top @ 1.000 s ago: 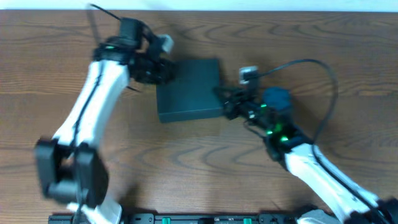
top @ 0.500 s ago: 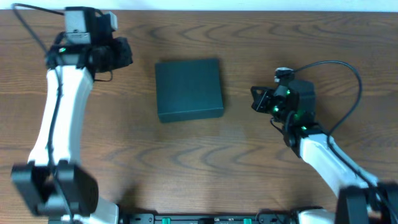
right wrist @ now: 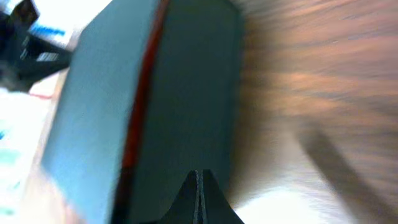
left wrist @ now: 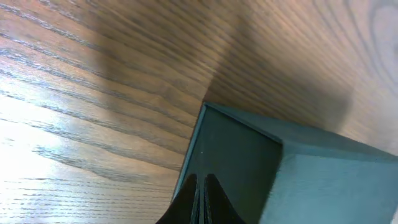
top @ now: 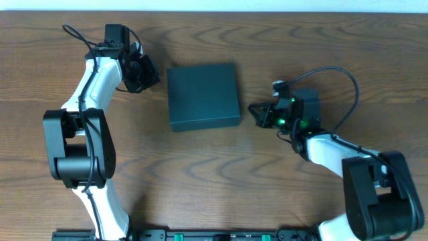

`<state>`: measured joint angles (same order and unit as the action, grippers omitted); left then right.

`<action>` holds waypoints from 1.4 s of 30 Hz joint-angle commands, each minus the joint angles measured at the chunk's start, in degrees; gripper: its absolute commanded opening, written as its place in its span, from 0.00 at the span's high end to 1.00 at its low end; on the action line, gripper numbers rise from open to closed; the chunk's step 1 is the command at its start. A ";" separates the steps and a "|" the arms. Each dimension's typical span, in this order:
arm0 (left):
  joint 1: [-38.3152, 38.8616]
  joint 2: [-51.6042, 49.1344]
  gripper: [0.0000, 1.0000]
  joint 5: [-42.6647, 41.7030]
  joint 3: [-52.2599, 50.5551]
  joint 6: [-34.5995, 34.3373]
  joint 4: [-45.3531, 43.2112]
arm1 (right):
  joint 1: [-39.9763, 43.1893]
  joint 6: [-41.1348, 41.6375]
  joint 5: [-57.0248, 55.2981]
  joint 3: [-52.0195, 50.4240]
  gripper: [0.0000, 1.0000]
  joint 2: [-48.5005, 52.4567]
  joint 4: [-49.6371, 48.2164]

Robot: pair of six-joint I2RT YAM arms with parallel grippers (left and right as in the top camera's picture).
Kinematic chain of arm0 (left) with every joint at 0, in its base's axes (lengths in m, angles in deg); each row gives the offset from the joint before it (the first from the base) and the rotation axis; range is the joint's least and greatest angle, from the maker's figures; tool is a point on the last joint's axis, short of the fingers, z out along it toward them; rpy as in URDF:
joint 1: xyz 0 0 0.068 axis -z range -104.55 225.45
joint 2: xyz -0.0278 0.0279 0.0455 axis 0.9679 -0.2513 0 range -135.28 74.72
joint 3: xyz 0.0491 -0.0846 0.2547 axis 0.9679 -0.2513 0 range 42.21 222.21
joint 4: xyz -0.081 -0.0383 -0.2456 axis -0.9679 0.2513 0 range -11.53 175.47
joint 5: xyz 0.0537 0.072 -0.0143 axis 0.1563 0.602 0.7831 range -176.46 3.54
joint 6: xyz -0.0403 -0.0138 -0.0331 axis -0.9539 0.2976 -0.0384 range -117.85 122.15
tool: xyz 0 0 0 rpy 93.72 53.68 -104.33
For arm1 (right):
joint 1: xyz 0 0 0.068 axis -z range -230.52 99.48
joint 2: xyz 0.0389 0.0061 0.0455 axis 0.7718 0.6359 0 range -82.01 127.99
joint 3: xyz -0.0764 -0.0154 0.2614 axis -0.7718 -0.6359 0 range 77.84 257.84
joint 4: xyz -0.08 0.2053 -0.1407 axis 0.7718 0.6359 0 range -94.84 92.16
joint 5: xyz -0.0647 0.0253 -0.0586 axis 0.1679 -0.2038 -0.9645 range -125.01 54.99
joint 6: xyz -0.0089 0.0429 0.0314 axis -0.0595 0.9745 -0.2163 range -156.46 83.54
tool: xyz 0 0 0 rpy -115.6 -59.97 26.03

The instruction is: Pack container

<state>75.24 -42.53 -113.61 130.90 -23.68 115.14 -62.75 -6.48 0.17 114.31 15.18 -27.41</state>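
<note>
Flanking the closed container [top: 203, 96] — left gripper [top: 154, 77] and right gripper [top: 255, 113], the 2 pinched shut, empty, near its side edges.

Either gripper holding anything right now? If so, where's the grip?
Nothing is held. The left gripper and right gripper are both shut with nothing between their fingers, one on each side of the closed box.

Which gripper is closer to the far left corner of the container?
Left. The left gripper sits just beside that corner of the container; the right gripper is off its opposite, right side.
</note>
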 commanded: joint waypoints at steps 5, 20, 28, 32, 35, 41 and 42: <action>2.60 0.02 0.94 -0.98 0.13 -1.49 -2.49 | -6.23 0.20 2.82 0.33 0.98 0.33 0.59; 3.87 0.04 0.94 -0.57 0.13 -0.70 2.95 | 2.29 0.17 4.22 2.47 0.98 -0.42 0.96; 3.48 1.20 0.94 2.23 0.13 0.63 12.07 | 5.49 -2.51 12.15 9.73 0.99 -5.44 11.56; 3.17 8.13 0.94 2.45 0.13 4.85 15.32 | 6.58 -14.56 3.54 19.71 0.98 -13.25 41.42; 3.08 16.48 0.94 3.78 0.13 5.03 17.16 | 6.69 -22.77 -7.82 28.74 0.99 -18.75 62.14; 3.10 33.79 0.88 4.94 0.13 9.73 18.80 | 6.69 -26.86 -19.52 40.79 0.36 -28.68 80.46; 3.10 36.98 0.56 5.53 0.13 10.27 18.84 | 6.69 -26.86 -21.40 41.88 0.01 -30.73 81.18</action>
<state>78.56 -11.15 -109.79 130.74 -16.68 133.21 -56.30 -29.19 -12.92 153.17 -11.77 52.35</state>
